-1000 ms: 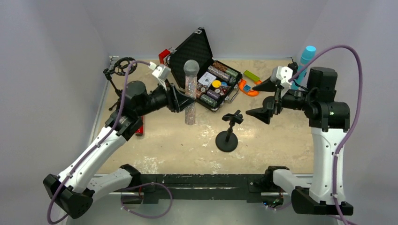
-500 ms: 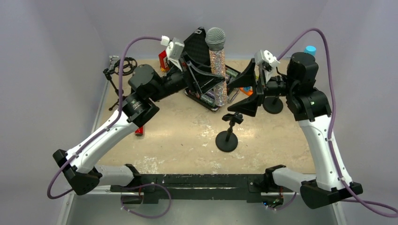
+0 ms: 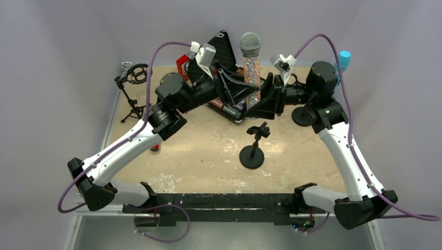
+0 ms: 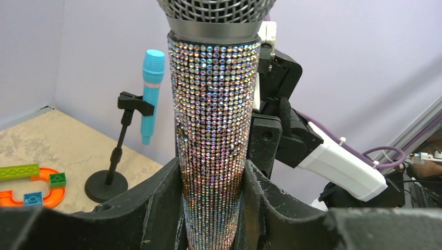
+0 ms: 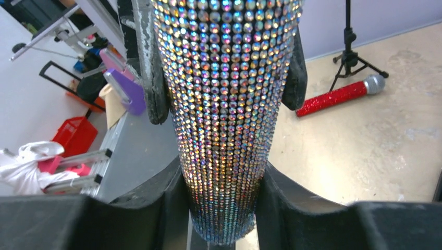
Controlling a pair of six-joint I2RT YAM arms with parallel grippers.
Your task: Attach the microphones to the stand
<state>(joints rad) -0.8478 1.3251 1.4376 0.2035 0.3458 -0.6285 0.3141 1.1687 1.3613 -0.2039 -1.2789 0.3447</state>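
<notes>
The glittery silver microphone (image 3: 250,73) stands upright in the air above the back of the table, grey mesh head up. My left gripper (image 3: 243,92) is shut on its body (image 4: 213,130) from the left. From the right, my right gripper (image 3: 259,102) is shut on its narrow lower end (image 5: 226,156). An empty black stand (image 3: 253,151) with a round base sits just in front. The light blue microphone (image 4: 151,88) sits in a second stand (image 4: 117,151) at the back right. The red microphone (image 5: 341,96) lies on the table at the left.
An open black case (image 3: 223,52) with small items stands behind the grippers. A tripod with a ring mount (image 3: 133,78) is at the back left. An orange toy track with bricks (image 4: 32,186) lies near the blue microphone's stand.
The left arm carried the silver microphone up and to the right. The right arm swung in from the right, and its wide-open jaws closed on the microphone's lower end.
</notes>
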